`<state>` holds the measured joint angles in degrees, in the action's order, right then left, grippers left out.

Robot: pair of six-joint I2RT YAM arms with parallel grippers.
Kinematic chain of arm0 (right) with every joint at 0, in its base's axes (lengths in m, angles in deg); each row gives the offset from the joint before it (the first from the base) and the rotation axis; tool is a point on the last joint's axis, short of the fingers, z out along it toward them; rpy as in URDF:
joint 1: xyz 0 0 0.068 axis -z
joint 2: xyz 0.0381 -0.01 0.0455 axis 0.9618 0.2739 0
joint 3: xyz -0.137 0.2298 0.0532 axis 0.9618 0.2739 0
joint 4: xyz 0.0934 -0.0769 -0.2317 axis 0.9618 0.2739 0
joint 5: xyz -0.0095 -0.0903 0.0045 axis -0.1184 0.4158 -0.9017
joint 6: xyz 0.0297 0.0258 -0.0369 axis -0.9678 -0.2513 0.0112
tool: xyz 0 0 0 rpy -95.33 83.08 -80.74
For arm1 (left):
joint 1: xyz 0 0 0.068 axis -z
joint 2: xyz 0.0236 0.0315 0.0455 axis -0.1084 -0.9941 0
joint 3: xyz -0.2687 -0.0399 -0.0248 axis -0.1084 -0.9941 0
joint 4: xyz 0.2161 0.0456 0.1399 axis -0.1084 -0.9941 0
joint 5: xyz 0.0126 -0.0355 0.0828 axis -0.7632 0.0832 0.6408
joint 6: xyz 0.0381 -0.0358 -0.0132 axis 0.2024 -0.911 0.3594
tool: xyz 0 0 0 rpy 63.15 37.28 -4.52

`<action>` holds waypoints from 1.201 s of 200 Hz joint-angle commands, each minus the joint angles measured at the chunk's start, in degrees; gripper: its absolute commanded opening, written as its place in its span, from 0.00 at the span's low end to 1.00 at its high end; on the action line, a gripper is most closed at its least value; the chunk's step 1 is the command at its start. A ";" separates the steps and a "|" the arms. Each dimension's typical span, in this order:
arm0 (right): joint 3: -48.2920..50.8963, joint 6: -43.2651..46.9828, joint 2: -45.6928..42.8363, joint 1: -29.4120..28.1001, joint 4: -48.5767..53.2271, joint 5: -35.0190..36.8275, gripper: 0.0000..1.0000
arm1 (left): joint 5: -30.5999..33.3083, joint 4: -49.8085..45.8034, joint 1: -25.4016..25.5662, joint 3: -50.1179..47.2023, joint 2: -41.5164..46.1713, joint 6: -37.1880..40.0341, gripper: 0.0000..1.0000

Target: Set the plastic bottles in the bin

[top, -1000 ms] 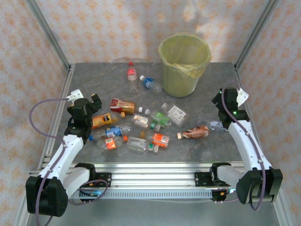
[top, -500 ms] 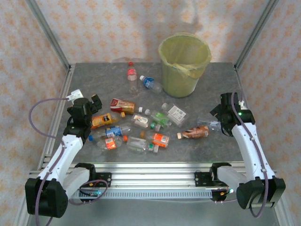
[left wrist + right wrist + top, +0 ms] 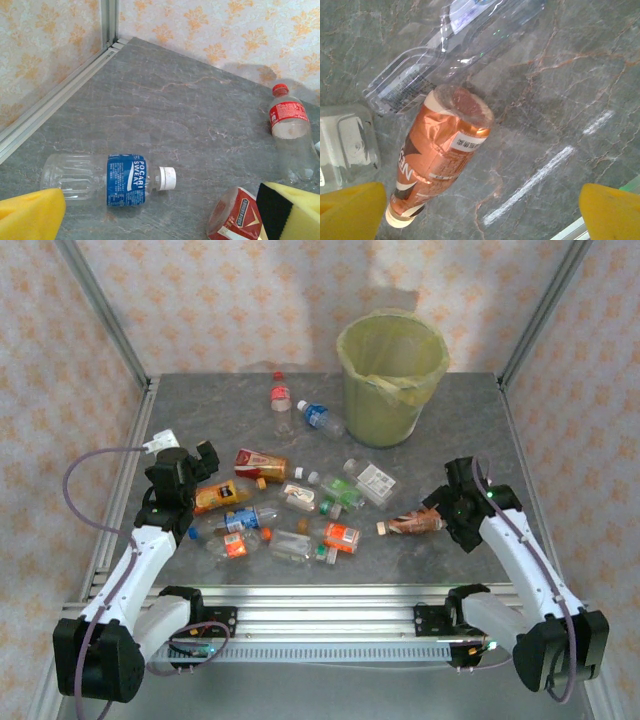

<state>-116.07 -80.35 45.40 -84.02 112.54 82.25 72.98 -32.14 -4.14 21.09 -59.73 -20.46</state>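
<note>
About a dozen small clear plastic bottles (image 3: 300, 505) with coloured labels and caps lie scattered on the grey marbled table (image 3: 200, 410), in the middle. The round yellow-green translucent bin (image 3: 385, 415), lined with a yellowish bag, stands at the far side, well apart from most of them.

The step in hand seems to be the reach for a pick. The right gripper (image 3: 452, 508) hovers over the bottle with the orange-brown label (image 3: 440, 150); its jaws stand fully wide and it holds nothing. This bottle lies closer to one yellow pad (image 3: 350, 210), so the next move calls for centring, going down and closing across the body. A flattened clear bottle (image 3: 435, 55) touches it and could be caught too.

The left gripper (image 3: 200, 462) is also wide open and empty, near a bottle with a blue label (image 3: 125, 180)
</note>
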 commanded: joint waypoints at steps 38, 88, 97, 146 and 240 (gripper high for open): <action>2.84 -3.29 1.65 -2.15 -2.45 0.33 0.99 | -0.52 -0.46 -0.51 2.07 1.26 -0.28 1.00; 4.90 -6.21 5.05 -6.60 -8.36 -0.83 0.99 | -0.61 -0.46 -0.53 2.07 1.26 -0.32 1.00; 4.85 -6.69 6.20 -7.90 -9.50 -0.77 0.99 | -0.62 -0.37 -0.51 1.98 1.26 -0.28 1.00; 3.55 -8.20 12.96 -10.62 -15.19 1.67 0.99 | -0.79 -0.36 -0.53 1.63 1.17 -0.28 1.00; 4.37 -9.31 23.39 -10.98 -21.79 2.48 1.00 | -0.87 -0.71 -0.55 1.85 1.89 0.42 1.00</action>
<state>-111.94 -88.48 66.75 -94.59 93.30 82.21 72.74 -32.20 -4.14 21.09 -58.79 -20.44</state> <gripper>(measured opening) 0.998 0.999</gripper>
